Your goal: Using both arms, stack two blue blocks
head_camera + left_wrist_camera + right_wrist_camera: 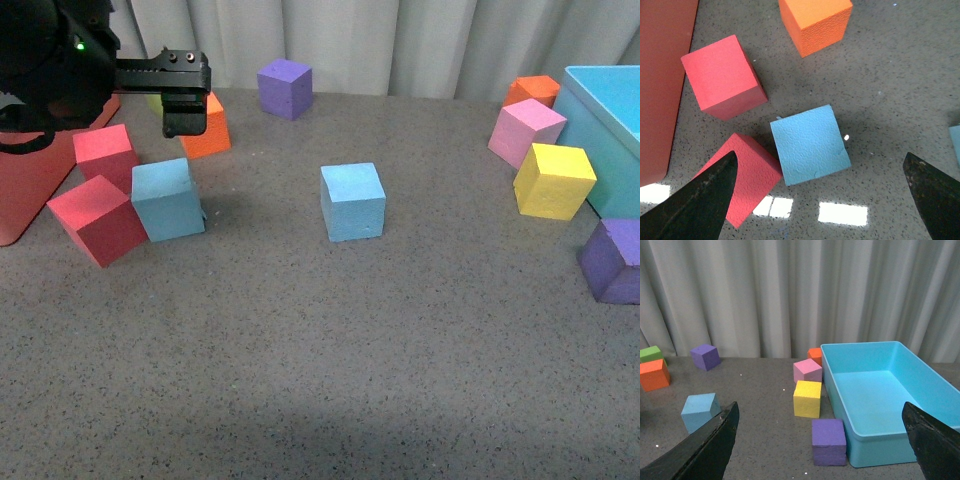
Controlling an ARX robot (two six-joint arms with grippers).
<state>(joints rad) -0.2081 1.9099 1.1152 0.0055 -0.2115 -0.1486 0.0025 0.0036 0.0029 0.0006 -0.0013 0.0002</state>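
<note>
Cut off or hidden: the left arm [45, 60] leaves the front view at the upper corner. Its left gripper [186, 120] covers part of an orange cube [212, 138] and nearly all of a green cube [650, 353], which the right wrist view also crops. The right arm is not in the front view, and of the right gripper [820, 410] only two dark fingers [700, 450] show. The turquoise bin [606, 70] is cropped by the frame edge, as is the purple cube [612, 262] just beside its near corner. A second orange cube [533, 90] sits half behind the pink cube [526, 130] by the bin wall; I cannot tell whether they touch the bin. The flat red thing [25, 190] across the table from the bin is cropped, so its kind is unclear. Blue blocks: the nearer blue block [352, 200] stands alone on the grey table [330, 380], well apart from the bin, flat on one face and only slightly turned from square to the front camera. The farther blue block [168, 200] lies beyond it, further from the bin, with an edge against a red cube [97, 220]. It is turned off-square and looks slightly tipped; I cannot tell if it sits flat. Both are cubes with equal edges, so neither has a long axis. Claws: the left gripper hovers above the farther blue block, clear of it, its fingers [705, 200] spread wide to either side and holding nothing. The right gripper's fingers are also wide apart and empty.
</note>
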